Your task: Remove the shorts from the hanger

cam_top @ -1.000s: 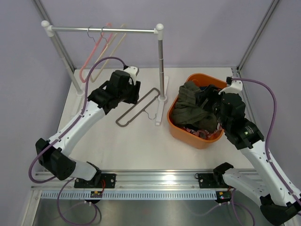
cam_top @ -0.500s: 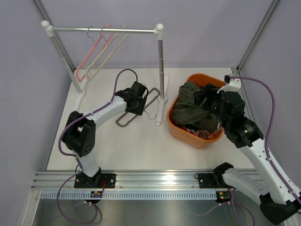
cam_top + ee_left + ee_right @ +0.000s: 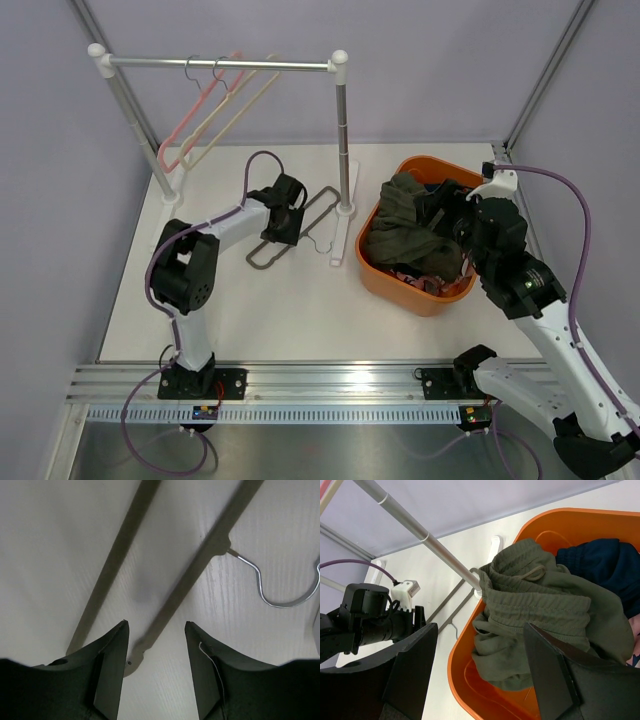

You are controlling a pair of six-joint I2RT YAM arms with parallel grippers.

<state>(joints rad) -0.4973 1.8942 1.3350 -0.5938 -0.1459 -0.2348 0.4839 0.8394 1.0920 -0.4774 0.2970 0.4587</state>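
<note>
From above, finds the shorts (image 3: 402,228) heaped in the orange basket (image 3: 398,297) at 3 o'clock; at the left wrist, shows the left gripper (image 3: 156,647) parted either side of a grey hanger (image 3: 200,555) bar; at the right wrist, shows the right gripper (image 3: 480,665) spread wide, empty, over the olive pair (image 3: 535,610).

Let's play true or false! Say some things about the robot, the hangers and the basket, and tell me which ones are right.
1. The green shorts lie in the orange basket. True.
2. The grey hanger hangs on the rail. False: it lies flat on the table.
3. A pink hanger and a cream hanger hang on the rail. True.
4. The left gripper is shut on the grey hanger. False: it is open, with one hanger bar between its jaws.
5. The right gripper holds cloth. False: it is open and empty above the basket.
</note>
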